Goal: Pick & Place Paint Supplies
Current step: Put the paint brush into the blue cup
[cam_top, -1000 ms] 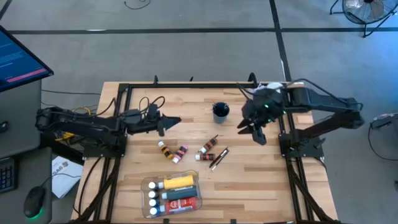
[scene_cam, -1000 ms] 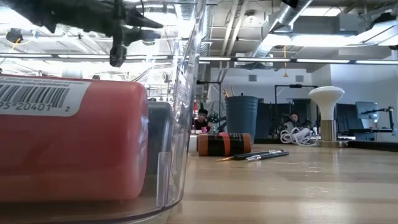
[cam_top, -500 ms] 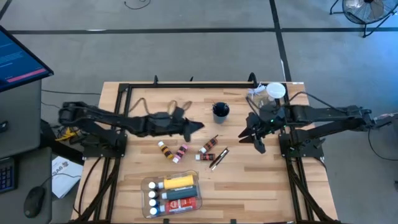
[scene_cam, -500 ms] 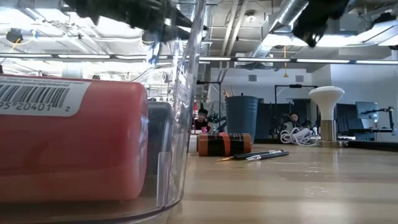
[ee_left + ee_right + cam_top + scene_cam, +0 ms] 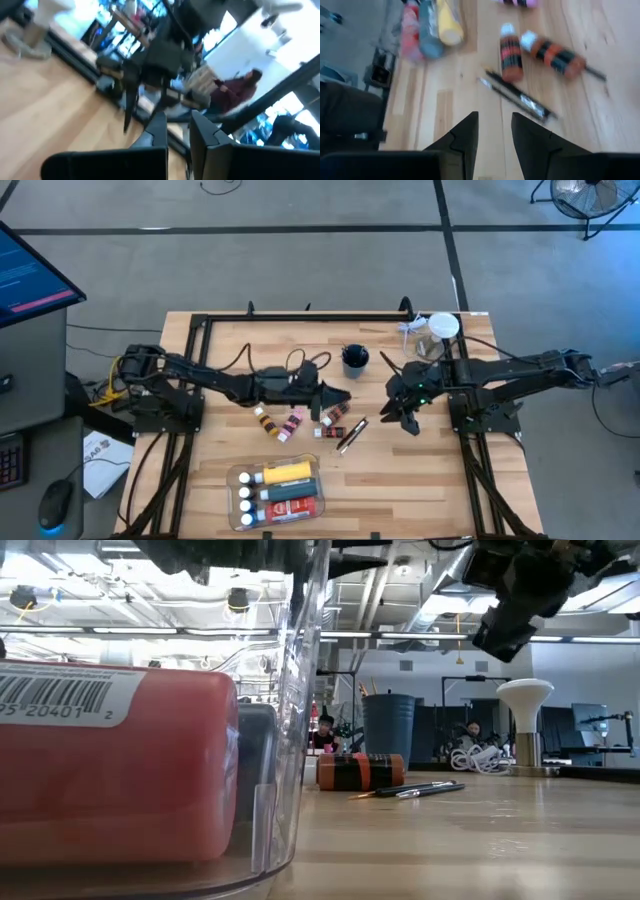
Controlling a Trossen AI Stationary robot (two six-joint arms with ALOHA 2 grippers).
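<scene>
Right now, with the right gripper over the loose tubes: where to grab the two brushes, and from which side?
Take the brushes mid-handle, from straight above, fingers closing across their length. They lie flat on the table, side by side and slanted, so nothing else offers a hold. The orange tube lies close on their left; the right side looks freer. The right gripper hangs nearby, part open and empty.

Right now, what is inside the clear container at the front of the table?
The clear container holds a yellow bottle, a dark tube, a red tube; white caps hide anything beneath.
</scene>
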